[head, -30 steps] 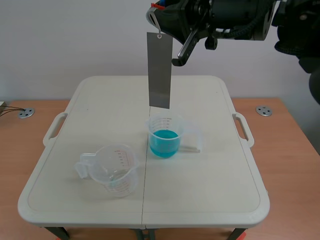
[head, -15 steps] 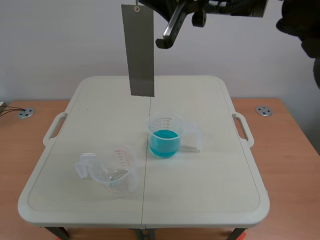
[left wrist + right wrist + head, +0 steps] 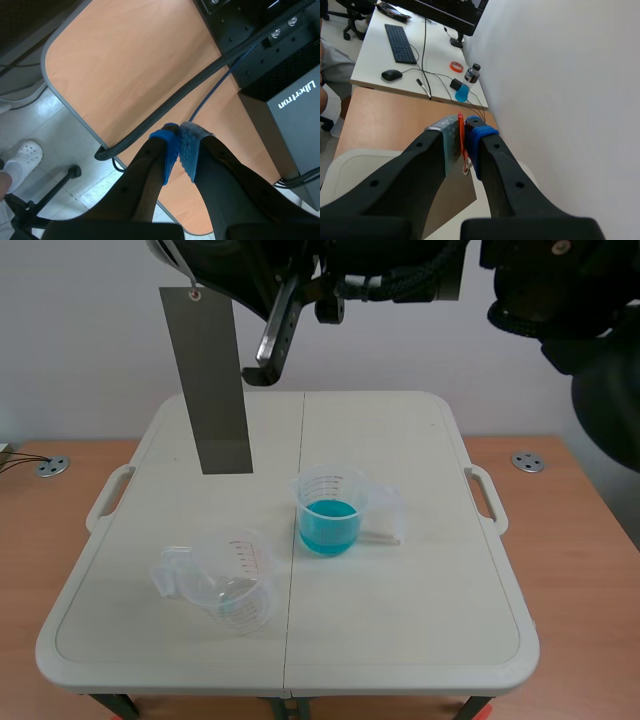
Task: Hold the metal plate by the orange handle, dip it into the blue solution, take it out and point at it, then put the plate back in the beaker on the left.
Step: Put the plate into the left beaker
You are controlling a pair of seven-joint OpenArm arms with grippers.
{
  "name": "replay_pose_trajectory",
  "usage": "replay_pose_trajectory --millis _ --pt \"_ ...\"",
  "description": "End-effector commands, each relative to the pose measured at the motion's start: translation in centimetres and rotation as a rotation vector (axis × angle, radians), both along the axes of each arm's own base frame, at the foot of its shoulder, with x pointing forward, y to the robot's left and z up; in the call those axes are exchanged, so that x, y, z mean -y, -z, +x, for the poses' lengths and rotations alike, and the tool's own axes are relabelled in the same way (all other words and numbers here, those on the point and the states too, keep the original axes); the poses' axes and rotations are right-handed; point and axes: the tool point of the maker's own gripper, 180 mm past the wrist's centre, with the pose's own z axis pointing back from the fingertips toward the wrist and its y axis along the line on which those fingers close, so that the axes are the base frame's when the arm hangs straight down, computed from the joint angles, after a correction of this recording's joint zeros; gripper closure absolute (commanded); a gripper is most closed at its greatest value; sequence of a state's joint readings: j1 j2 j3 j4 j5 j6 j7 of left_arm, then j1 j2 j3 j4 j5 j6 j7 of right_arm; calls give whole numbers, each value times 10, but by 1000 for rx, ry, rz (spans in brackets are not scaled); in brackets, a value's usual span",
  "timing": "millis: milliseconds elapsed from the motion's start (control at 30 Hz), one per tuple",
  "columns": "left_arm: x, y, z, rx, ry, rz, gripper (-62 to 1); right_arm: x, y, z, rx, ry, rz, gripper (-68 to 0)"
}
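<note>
right gripper [image 3: 463, 139] around orange handle [image 3: 460, 124], plate [image 3: 210, 380] beneath

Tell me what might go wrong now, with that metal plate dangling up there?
The plate hangs from a thin orange handle pinched in the right end effector, so it may swing and miss the empty beaker. It looks taller than that beaker and could tip it.
</note>
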State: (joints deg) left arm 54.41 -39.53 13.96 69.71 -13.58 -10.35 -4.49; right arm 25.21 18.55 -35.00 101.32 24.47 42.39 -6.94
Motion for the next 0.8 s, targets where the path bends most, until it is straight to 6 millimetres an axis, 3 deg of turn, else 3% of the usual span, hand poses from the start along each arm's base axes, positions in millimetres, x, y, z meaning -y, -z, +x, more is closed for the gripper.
replay_pose_trajectory --millis 0,267,767 --pt "-3 1 3 1 0 8 -29 -6 -16 -6 38 -32 30 -13" --pt "-15 8 5 -12 -6 43 -29 -25 -8 -22 14 -90 12 -13" --pt "-14 8 4 -15 -5 42 -29 -34 2 -33 -3 -129 -10 -13"
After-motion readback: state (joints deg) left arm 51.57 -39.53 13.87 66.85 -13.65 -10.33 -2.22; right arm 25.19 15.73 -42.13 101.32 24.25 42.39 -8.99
